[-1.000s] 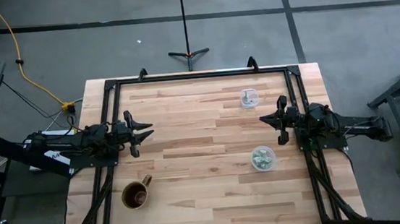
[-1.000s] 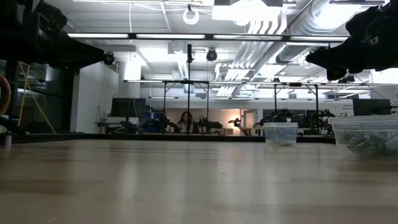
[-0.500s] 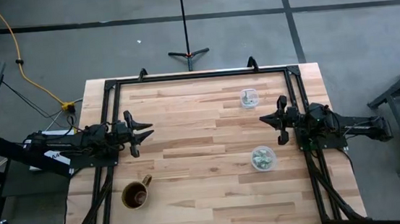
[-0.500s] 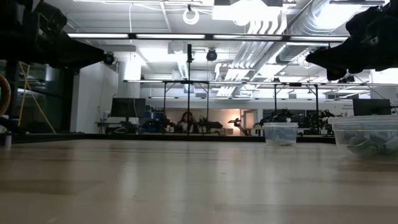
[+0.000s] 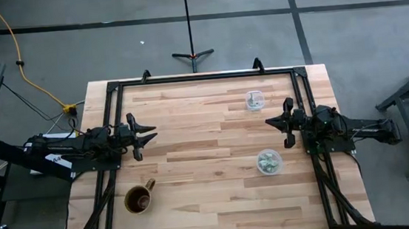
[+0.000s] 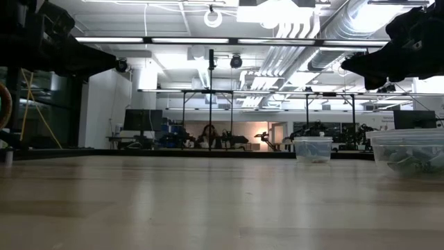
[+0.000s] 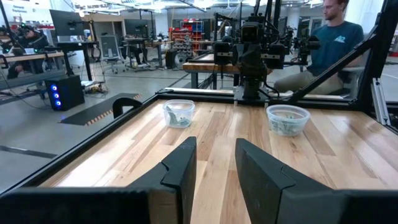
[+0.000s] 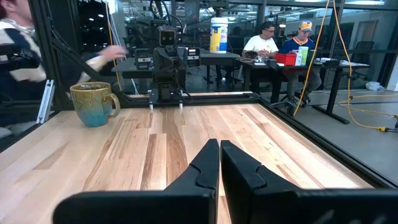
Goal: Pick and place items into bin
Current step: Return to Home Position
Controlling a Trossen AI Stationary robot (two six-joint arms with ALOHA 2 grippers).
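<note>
Nearest the front edge of the worktop (image 5: 197,204) stands the brown mug (image 5: 138,200), on the left side. Next back, on the right, a clear bin (image 6: 409,141) holds the items (image 5: 270,164) (pale green-silver packets, heaped). Mid-worktop, the left gripper (image 7: 214,142) hovers at the left edge, fingers slightly apart; the right gripper (image 8: 219,143) faces it from the right edge, fingers together. Farthest back, a second clear bin (image 6: 313,142) holds more packets.
</note>
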